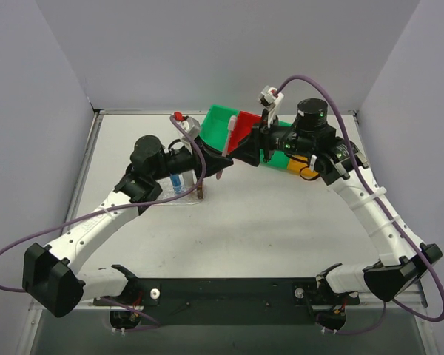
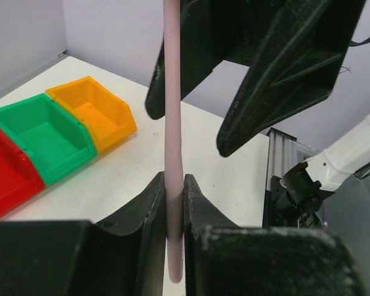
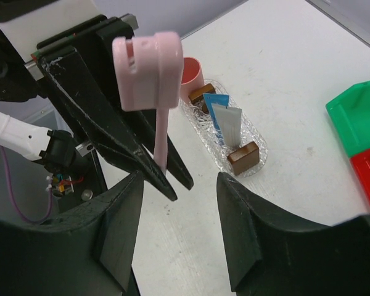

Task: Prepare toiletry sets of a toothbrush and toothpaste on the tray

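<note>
White table, lilac walls; tray w/ toothpaste, colored bins at back

No legible text, label, brand, number or sign on any object in view.

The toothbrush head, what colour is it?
The toothbrush head is pale pink; clearest in right wrist view.

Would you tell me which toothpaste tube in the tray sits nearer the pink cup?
The blue tube; the grey-white tube stands beyond it, farther from the cup.
</note>
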Motion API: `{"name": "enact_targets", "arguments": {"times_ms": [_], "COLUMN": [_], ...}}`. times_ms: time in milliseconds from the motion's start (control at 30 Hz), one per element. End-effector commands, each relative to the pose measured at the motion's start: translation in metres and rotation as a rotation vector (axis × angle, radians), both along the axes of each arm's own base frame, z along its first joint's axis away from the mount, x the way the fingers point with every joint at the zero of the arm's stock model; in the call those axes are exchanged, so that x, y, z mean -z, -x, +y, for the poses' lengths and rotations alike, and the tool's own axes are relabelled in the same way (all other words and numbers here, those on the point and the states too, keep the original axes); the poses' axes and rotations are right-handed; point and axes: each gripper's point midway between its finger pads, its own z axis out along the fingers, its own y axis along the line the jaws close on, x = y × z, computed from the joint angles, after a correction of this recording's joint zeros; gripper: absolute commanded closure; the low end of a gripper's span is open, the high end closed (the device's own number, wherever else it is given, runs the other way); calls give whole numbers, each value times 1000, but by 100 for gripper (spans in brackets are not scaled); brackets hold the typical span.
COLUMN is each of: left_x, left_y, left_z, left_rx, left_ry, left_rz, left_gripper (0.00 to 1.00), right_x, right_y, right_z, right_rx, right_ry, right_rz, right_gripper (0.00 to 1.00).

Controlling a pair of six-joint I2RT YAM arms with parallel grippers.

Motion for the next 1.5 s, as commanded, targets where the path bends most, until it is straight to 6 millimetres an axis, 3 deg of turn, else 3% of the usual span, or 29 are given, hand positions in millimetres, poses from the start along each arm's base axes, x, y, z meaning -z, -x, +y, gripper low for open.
{"name": "enact_targets", "arguments": {"times_ms": [0,300,400,633,733,767,800,900,933,1067,1200,1367,1467], "left_x": [-22,-24,-25,-24,-23,-24,-22,-20,-22,-28,-30,-69,-86], "left_y": [19,25,27,27,26,24,20,12,11,11,3,0,-13], "left_z": [-7,-7,-7,-6,-5,-5,-3,6,9,23,39,44,46], "left_rx": [118,150,157,150,142,129,114,77,67,37,-35,-70,-132], "left_ry": [113,156,159,160,158,160,152,141,140,100,8,36,64], "left_rz": [-1,9,2,0,-3,-4,2,-2,-14,-64,-82,-141,-124], "left_gripper": [100,100,100,100,100,93,80,62,44,17,15,14,14], "right_x": [-24,-21,-19,-15,-14,-14,-14,-13,-13,-9,1,15,22], "right_y": [-5,-5,-3,2,1,0,-1,-5,-5,-6,-16,-21,-21], "right_z": [13,27,31,37,36,35,34,27,25,17,7,6,10], "right_rx": [-25,-51,-69,-98,-87,-78,-65,-28,-18,17,99,144,163], "right_ry": [-61,-62,-62,-63,-57,-53,-48,-23,-17,20,70,137,173], "right_rz": [-58,-35,-29,-11,-12,-12,-16,-41,-46,-71,-88,-121,-140], "right_gripper": [54,57,65,95,100,100,100,100,100,100,100,100,100]}}
